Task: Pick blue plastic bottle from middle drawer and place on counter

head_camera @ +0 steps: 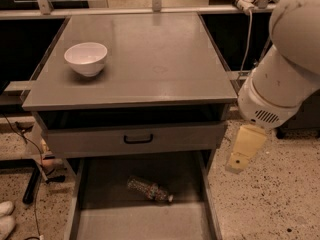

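Note:
The blue plastic bottle, small, clear and ribbed, lies on its side on the flat grey floor of the open middle drawer at the bottom of the camera view. The counter is the grey cabinet top above it. My gripper hangs below the white arm at the right. It is beside the drawer's right wall, up and to the right of the bottle and apart from it.
A white bowl stands on the counter's left side. A grey drawer front with a black handle sits above the open drawer. Speckled floor lies at the right; cables and a white shoe lie at the left.

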{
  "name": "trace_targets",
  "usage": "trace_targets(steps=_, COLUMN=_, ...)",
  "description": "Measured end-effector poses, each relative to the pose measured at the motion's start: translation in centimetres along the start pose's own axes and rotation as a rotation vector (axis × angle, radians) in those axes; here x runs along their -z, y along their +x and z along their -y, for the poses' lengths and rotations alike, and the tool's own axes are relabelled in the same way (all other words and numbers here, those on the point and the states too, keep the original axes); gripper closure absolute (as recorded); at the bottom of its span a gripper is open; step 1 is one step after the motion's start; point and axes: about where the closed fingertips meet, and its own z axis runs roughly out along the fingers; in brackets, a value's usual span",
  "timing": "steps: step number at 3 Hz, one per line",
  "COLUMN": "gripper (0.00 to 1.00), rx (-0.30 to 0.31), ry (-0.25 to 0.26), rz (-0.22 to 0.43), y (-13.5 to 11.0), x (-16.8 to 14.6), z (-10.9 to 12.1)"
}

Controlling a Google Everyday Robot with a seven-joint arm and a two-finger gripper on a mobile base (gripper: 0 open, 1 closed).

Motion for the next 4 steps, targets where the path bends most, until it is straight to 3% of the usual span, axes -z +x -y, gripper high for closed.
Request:
trace_targets(steps=1, gripper=0.0, rx=0.021, ry=-0.017, rz=0.005, y=0.0, x=-1.0, z=-1.6)
trace_targets(steps=2, gripper=0.0, rx=0.008, ry=-0.064, rz=0.029, y=-0.6, x=-4.0, z=-5.6)
trace_targets(steps=4, gripper=0.0, rx=-0.022, ry=-0.168, rz=0.043, y=-2.4, x=-12.3, z=-9.8)
